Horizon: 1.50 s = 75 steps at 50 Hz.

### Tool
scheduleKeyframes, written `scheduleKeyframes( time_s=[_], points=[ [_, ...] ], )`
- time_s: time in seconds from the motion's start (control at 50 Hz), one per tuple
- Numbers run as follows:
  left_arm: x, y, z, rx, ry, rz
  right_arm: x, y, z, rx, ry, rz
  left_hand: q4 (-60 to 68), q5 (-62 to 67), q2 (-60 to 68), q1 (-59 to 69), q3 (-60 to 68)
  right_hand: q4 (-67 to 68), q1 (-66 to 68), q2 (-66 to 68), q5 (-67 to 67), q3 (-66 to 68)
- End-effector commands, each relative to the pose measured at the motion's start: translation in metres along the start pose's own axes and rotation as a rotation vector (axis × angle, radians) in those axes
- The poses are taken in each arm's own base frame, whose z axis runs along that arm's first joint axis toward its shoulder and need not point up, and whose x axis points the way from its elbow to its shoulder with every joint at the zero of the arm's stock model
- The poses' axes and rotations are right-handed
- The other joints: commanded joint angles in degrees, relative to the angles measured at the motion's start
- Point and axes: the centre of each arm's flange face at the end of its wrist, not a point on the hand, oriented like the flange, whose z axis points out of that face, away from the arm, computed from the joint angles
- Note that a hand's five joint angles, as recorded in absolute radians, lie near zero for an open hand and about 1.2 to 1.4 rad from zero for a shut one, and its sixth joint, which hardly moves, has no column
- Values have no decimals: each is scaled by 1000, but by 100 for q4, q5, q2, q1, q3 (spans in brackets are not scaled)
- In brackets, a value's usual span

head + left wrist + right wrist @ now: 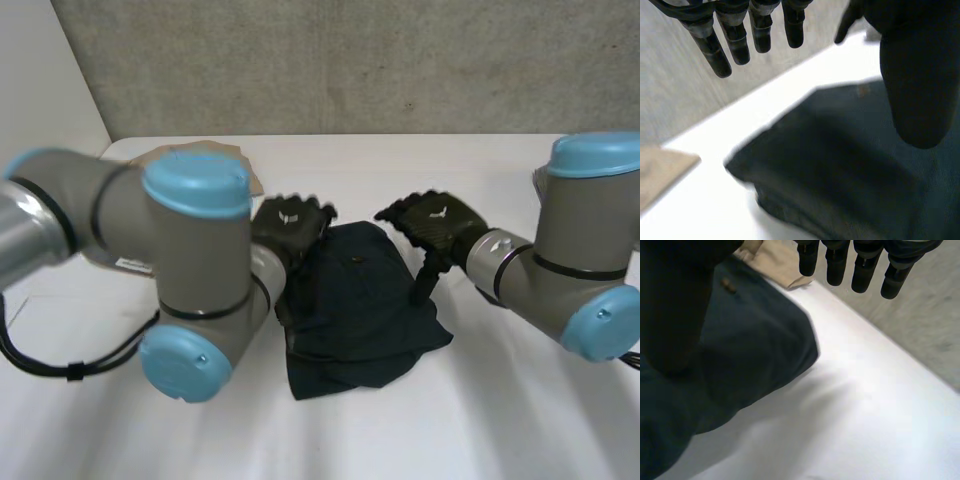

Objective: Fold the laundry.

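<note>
now, on the white table point(480, 400), the dark garment point(350, 310) lies rumpled at centre. left hand point(290, 222) at its ten o'clock, right hand point(435, 222) at two, fingers loose, holding nothing. best pinch both far corners evenly, then fold toward six.

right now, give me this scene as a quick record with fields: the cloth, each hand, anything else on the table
garment: dark blue garment, loosely bunched, lying on the white table between the two hands
left hand: left hand at the garment's far left corner, fingers straight, gripping nothing
right hand: right hand at the garment's far right edge, fingers straight, gripping nothing
contact: cannot tell whether either hand touches the cloth
other: tan sheet on the table beyond the garment, by the left arm
fold state: not neatly folded
</note>
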Motion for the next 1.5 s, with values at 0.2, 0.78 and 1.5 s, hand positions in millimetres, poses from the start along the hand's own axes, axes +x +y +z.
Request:
scheduleKeyframes(
  time_s=[0.2, 0.78, 1.5],
  points=[
    [-9, -75, -25, 246, 326, -1, -60, 38, -59, 68, -3, -68, 86, -25, 80, 126, 35, -181, -53, -21, -271, -175],
    [-3, -72, -29, 226, 428, -2, -93, 73, -2, 295, -2, -201, 35, -76, 30, 75, -15, 4309, 4438, 4470, 4219, 4315],
    [-18, -143, -56, 460, 378, 40, 245, -60, -10, 716, 702, -170, 35, -76, 30, 75, -15, 6819, 6947, 6979, 6729, 6825]
  ],
)
